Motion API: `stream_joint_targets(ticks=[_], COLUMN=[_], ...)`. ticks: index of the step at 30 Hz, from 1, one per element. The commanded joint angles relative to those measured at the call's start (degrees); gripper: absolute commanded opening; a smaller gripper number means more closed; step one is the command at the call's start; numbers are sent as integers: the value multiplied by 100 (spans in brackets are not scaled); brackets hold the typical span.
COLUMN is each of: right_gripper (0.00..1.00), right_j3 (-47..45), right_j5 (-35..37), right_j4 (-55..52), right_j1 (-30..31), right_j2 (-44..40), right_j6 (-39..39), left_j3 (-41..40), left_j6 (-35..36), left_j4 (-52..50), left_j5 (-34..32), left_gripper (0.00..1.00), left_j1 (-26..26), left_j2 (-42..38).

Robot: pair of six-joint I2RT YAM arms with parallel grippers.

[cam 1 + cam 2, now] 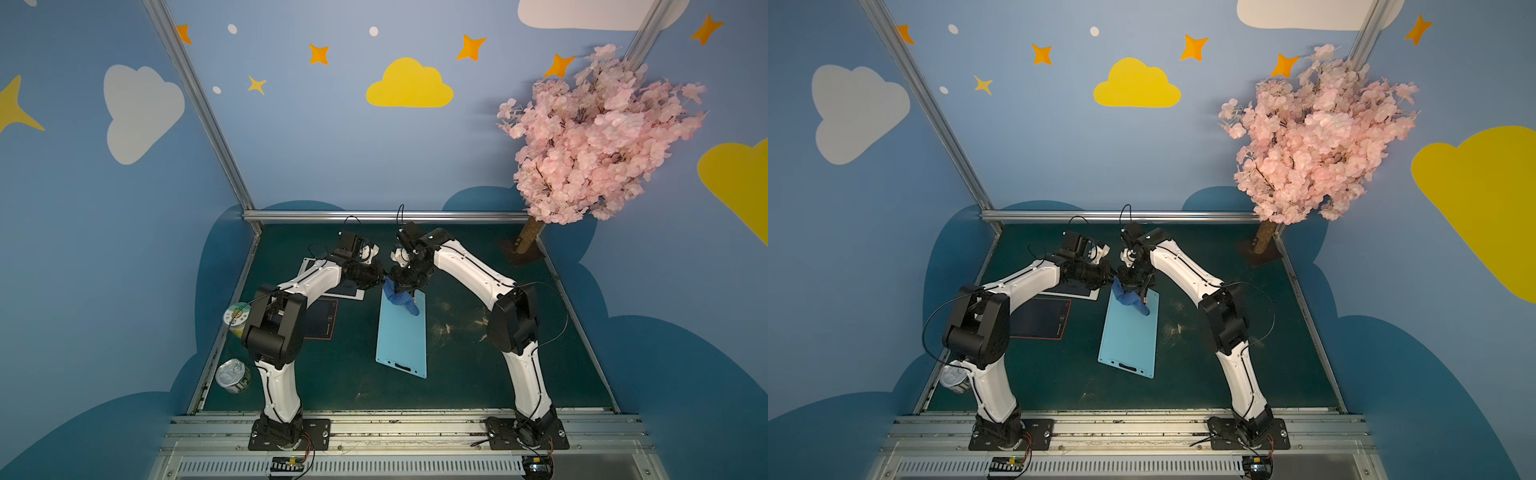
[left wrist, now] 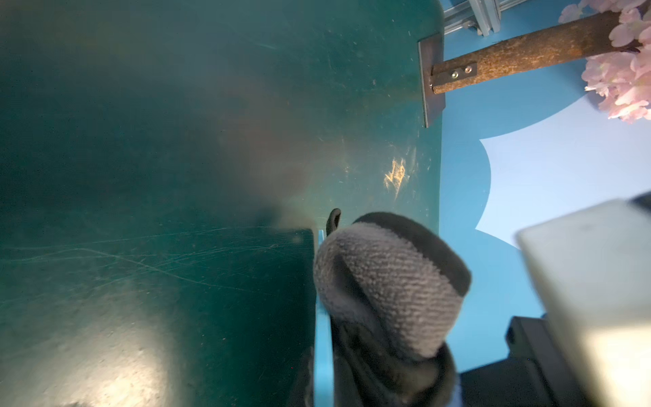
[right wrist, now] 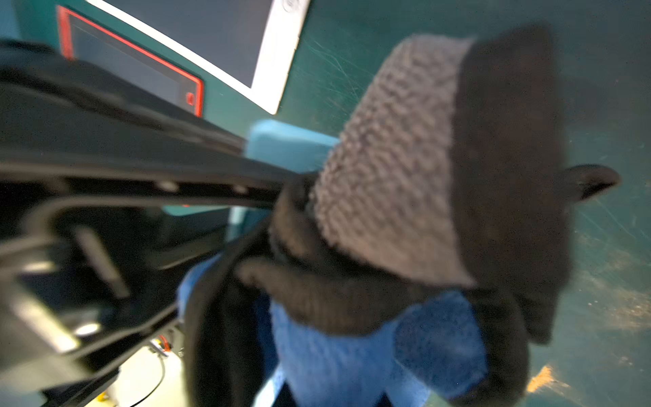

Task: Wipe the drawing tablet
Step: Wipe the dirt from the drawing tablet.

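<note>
The light blue drawing tablet [image 1: 401, 340] [image 1: 1129, 336] lies flat in the middle of the green table [image 1: 332, 374], its far end beneath both arms. The right gripper [image 1: 410, 292] is clamped on a blue cloth [image 1: 401, 300] that drapes onto that far end. The left gripper [image 1: 382, 281] meets the cloth's upper end; whether it grips the cloth or the tablet's edge there cannot be told.

In both top views we look steeply down from high above the near end of the light blue tablet [image 1: 401, 336], taking in the whole table [image 1: 478, 374], while our wrist cameras sit close over its far end, sharing the cloth [image 2: 384, 278].
</note>
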Motion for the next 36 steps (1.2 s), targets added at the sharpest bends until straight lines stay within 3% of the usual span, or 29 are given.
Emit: stream_joint_targets(ticks=[1,4,7,13,19,31,36], right_gripper=[0,0,0,0,0,0,0], right_j3=[-396,-860,-1119,-972,-1473,-2936,-2411], right_j5=[145,825,727,168,-1468,-890,-1229], right_j4=[236,278,426,386,999,646,197], right_j1=[-492,-964,-1146,-474,173,127,785], right_j2=[159,276,224,-150,-957,-1378,-1406], right_j6=[226,495,515,308,610,180,-321], left_j3=[183,188,193,218,209,216,227], left_j6=[129,131,140,181,192,232,229], left_j4=[21,14,8,-38,-32,-73,-84], left_j5=[312,300,299,245,220,127,119], left_gripper=[3,3,3,3,3,3,3], left_j1=[-90,-90,-90,-90,-95,-84,-79], left_j2=[0,-14,-18,-33,-42,-95,-96])
